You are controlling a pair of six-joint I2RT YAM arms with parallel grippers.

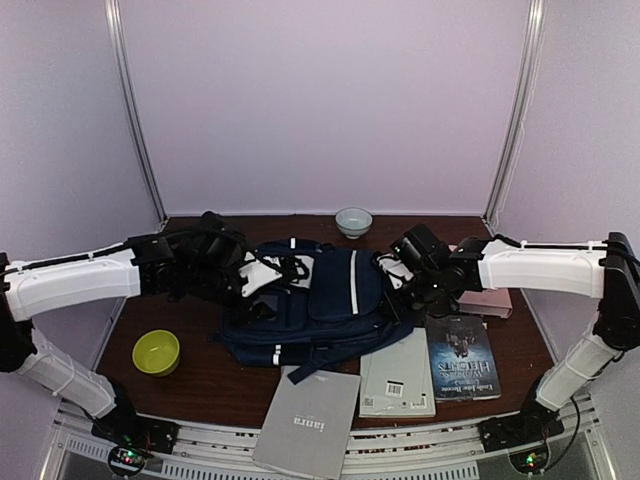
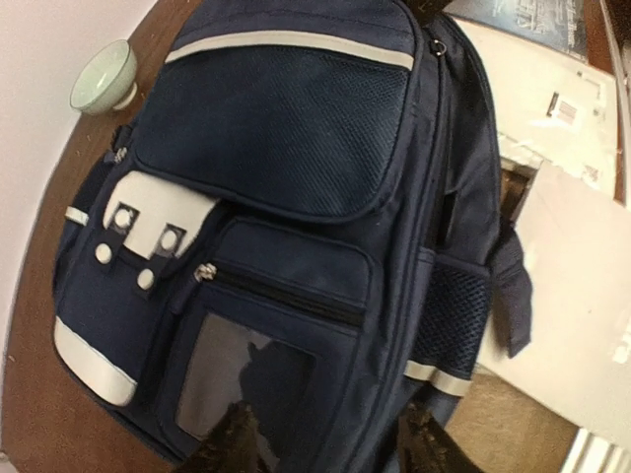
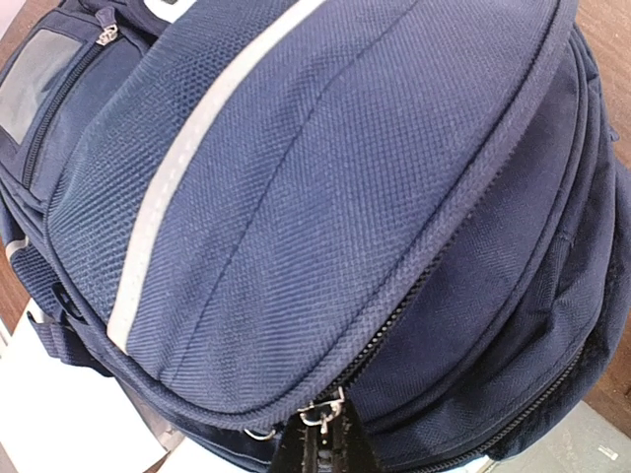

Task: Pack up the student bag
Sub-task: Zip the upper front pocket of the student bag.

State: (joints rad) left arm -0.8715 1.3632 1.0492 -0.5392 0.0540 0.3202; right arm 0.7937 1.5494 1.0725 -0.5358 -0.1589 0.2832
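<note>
1. The student bag (image 3: 325, 197): coarse, matt woven cloth; its mesh panel (image 2: 276, 128) is rougher, open-weave.
2. The zip pull (image 3: 317, 414): shiny bare metal.
3. The window pocket (image 2: 242, 379): glossy, probably clear plastic.
4. The table (image 1: 210, 375): smooth dark wood finish.
5. The pale bowl (image 2: 104, 77): glossy glaze.

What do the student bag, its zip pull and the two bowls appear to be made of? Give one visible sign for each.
The student bag: matte woven fabric, likely synthetic; the coarse weave shows.
The zip pull: metal; shiny silver rings.
The pale bowl: probably glazed ceramic; smooth sheen.
The yellow-green bowl: perhaps plastic; uniform bright colour, uncertain.
</note>
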